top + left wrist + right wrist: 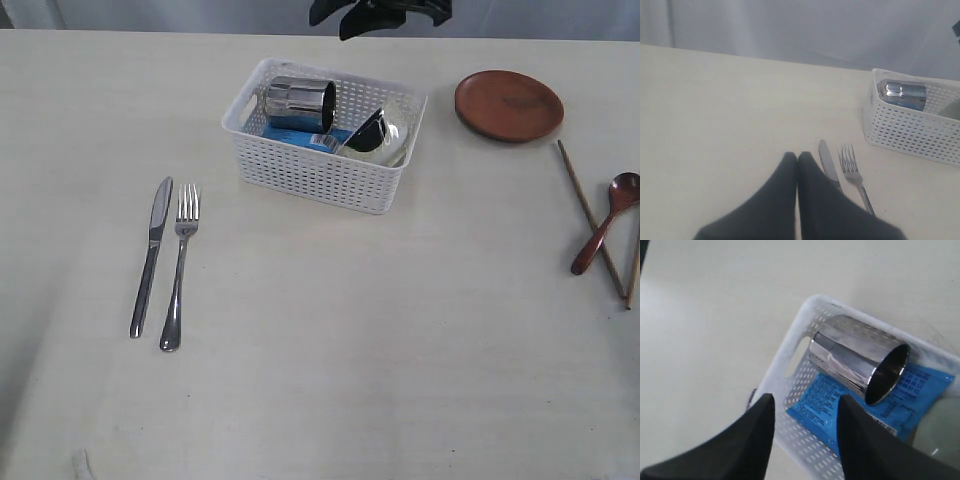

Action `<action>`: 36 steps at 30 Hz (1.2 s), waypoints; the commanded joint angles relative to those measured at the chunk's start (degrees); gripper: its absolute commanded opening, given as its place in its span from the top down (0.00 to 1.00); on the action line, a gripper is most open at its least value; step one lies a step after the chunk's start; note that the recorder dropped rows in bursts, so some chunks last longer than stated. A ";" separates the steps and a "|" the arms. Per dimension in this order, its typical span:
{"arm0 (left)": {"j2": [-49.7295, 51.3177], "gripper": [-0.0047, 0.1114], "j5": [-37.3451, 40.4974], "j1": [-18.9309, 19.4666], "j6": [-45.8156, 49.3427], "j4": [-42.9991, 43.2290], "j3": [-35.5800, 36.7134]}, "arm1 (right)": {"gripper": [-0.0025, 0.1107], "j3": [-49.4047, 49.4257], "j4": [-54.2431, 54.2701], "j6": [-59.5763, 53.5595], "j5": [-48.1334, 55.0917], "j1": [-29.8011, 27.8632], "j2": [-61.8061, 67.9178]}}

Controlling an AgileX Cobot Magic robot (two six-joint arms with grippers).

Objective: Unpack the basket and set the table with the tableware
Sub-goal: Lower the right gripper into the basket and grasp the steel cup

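White basket (318, 170) sits on the table (350, 380), toward the far side. Inside it, at the left end, the steel cup (298, 103) lies on its side with its mouth facing the basket's middle. It rests on a blue snack packet (300, 135) that lies flat on the basket floor. At the basket's right end there is a pale bowl (398, 140), I think. A dark curved shape (365, 130) leans against it, and I can't make out what that is.

Left of the basket and well apart from it, nearer the front, are the knife (150, 255) and fork (178, 268). They lie side by side, nearly parallel and not touching, with the knife farther from the basket. Blade and tines point to the far side.

Right of the basket is the brown wooden plate (508, 105), near it but apart, about level with the basket's far rim. Further right and nearer the front, the wooden spoon (607, 222) lies across one of the chopsticks (575, 180). The other stick is at the frame edge.

The right gripper (806, 402) has its fingers spread with nothing between them. It is high above the basket, facing the end where the cup lies.

The left gripper (797, 156) has its fingers pressed together and is empty. It is on the knife-and-fork side of the basket, well apart from it. It is high over the table.
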 commanded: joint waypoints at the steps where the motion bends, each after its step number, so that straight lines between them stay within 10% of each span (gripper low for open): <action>1: -0.21 0.96 -0.63 0.06 0.03 -0.26 0.16 | 0.63 -5.16 -5.49 6.25 3.77 1.47 4.94; 31: -0.21 0.96 -0.63 0.06 0.03 -0.26 0.16 | 0.63 -9.48 -2.84 7.58 -0.37 2.26 15.50; 36: -0.21 0.96 -0.63 0.06 0.03 -0.26 0.16 | 0.88 -9.48 -2.56 4.56 -1.72 2.90 15.26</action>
